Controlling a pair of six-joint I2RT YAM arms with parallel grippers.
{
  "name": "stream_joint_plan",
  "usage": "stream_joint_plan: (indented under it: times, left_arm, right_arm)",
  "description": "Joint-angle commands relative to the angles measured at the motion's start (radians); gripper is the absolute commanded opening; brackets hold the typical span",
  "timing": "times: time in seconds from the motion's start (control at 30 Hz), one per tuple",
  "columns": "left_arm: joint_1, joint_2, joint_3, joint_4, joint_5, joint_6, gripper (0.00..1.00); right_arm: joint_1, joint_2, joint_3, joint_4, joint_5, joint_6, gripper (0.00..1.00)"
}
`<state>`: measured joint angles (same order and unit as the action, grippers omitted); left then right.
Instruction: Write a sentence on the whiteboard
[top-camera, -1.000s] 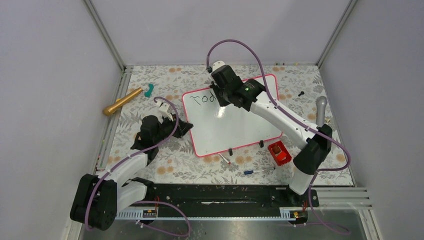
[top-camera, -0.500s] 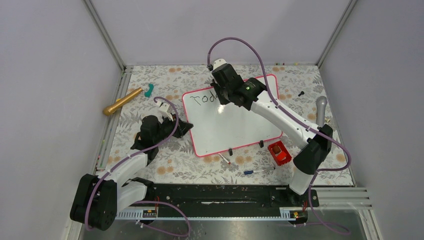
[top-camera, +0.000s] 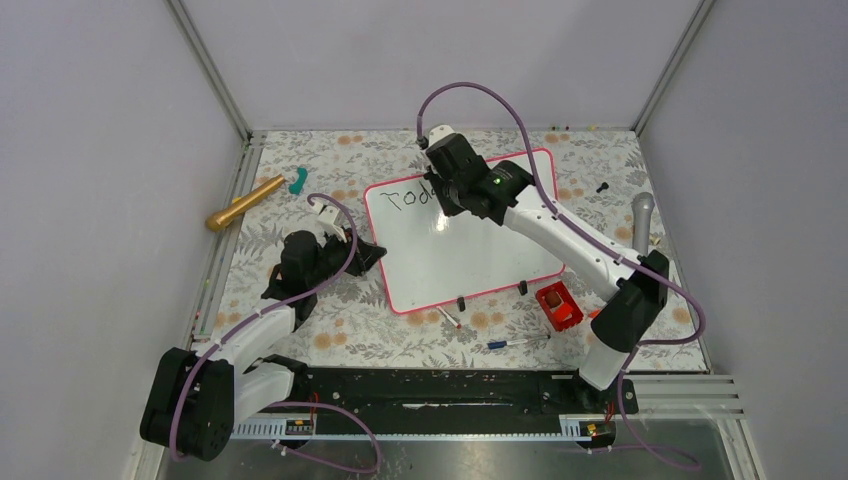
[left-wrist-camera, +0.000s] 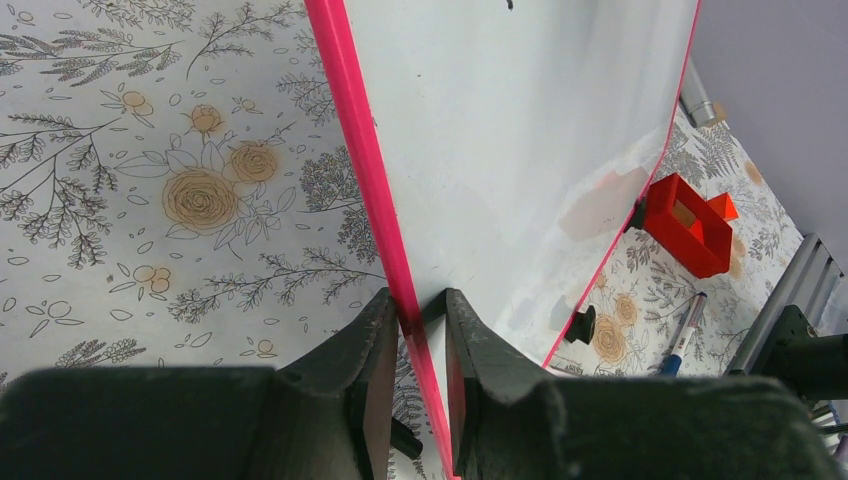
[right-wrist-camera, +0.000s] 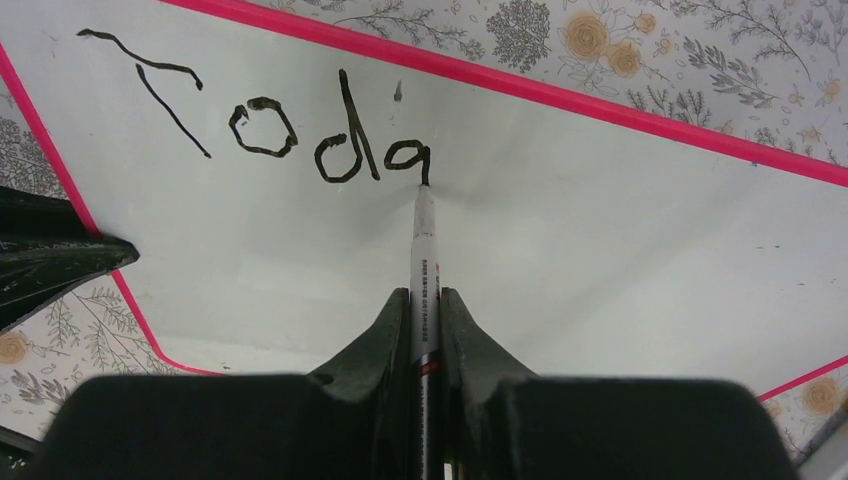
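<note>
Red box (top-camera: 558, 305) sits by the whiteboard (top-camera: 470, 250); left pincer (left-wrist-camera: 420, 305) grips its frame, right pincer (right-wrist-camera: 424, 297) grips marker (right-wrist-camera: 424, 235).

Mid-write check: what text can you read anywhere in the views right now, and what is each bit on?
"Toda": black handwriting on the whiteboard, with the marker tip at the tail of the last letter.
Small print on the marker barrel: too small to read.
Nothing else in any view carries readable text.
</note>
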<state>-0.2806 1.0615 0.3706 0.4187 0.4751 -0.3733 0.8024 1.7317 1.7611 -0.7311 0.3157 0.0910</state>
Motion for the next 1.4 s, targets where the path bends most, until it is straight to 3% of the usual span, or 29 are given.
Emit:
stream_joint_plan:
  times: [0.0, 0.4, 1.37]
  left_arm:
    - [-0.012, -0.008, 0.012, 0.038, 0.008, 0.045, 0.00]
    - [-0.012, -0.009, 0.012, 0.037, 0.005, 0.047, 0.00]
    - [-0.011, -0.002, 0.012, 0.040, 0.010, 0.045, 0.00]
  right_arm:
    - [-0.012, -0.042, -0.022, -0.002, 0.012, 0.002, 0.00]
    - [-0.021, -0.111, -0.031, 0.041, 0.005, 0.002, 0.00]
    - [-0.034, 0.005, 0.062, 0.004, 0.025, 0.000, 0.00]
